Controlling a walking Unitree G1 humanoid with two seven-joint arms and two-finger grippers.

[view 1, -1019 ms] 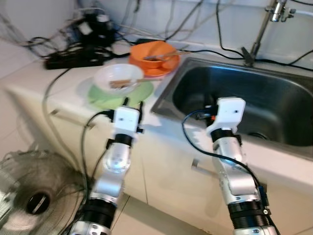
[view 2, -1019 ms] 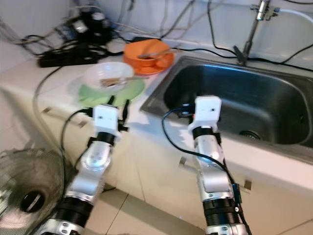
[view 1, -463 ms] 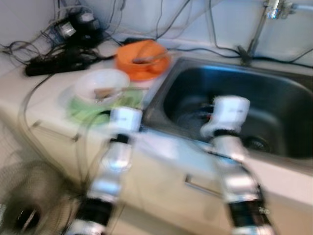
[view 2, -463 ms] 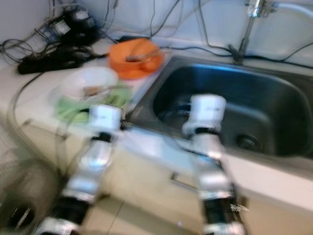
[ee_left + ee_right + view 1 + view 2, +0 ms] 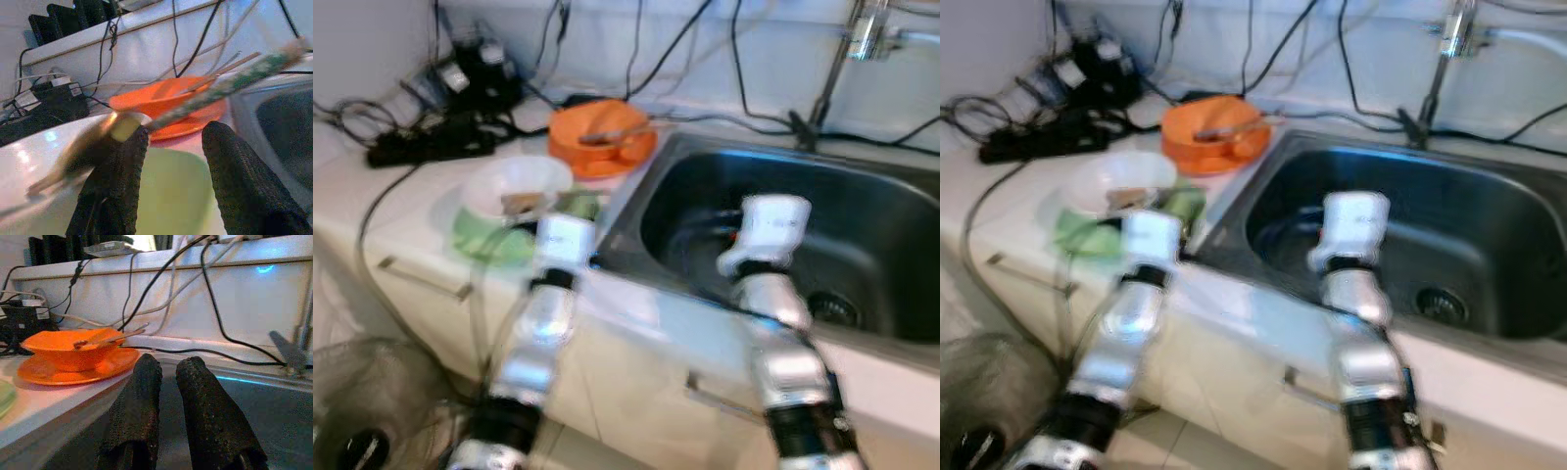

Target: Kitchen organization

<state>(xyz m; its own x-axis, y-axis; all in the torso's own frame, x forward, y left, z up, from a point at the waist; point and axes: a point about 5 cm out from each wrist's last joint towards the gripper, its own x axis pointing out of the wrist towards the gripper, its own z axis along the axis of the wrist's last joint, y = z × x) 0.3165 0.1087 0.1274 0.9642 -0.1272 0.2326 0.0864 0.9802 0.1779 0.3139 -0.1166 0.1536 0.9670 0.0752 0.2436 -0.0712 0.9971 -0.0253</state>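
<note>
Left gripper (image 5: 168, 161): fingers (image 5: 117, 181) spread, nothing between them, aimed at the white bowl (image 5: 516, 186). Right gripper (image 5: 166, 406): fingers (image 5: 139, 406) pressed nearly together, holding nothing, out over the sink (image 5: 862, 211).

Landmark: the sink. Views blurred, the robot is on the move.

Nearest, the counter edge in front of the sink, both silver arms reaching across it. Right gripper over the basin's near left part. Left gripper just left of the sink's near corner.

Next out, left of the sink: green plate (image 5: 480, 235) with the white bowl on it, a spoon (image 5: 210, 93) with a patterned handle resting in the bowl, handle sticking out towards the sink.

Farther, by the sink's far left corner: orange bowl (image 5: 597, 139) on an orange plate (image 5: 73, 374), utensil lying across it. Behind the sink, the tap (image 5: 857, 44) and loose cables (image 5: 215, 308); black power strip (image 5: 431, 147) far left.

Change from a second ago: the whole scene sits closer and shifted, so the camera has come forward; dishes unmoved. Left gripper now right at the white bowl. My reading: the approach is ending and a first pick, bowl or spoon, comes next.
</note>
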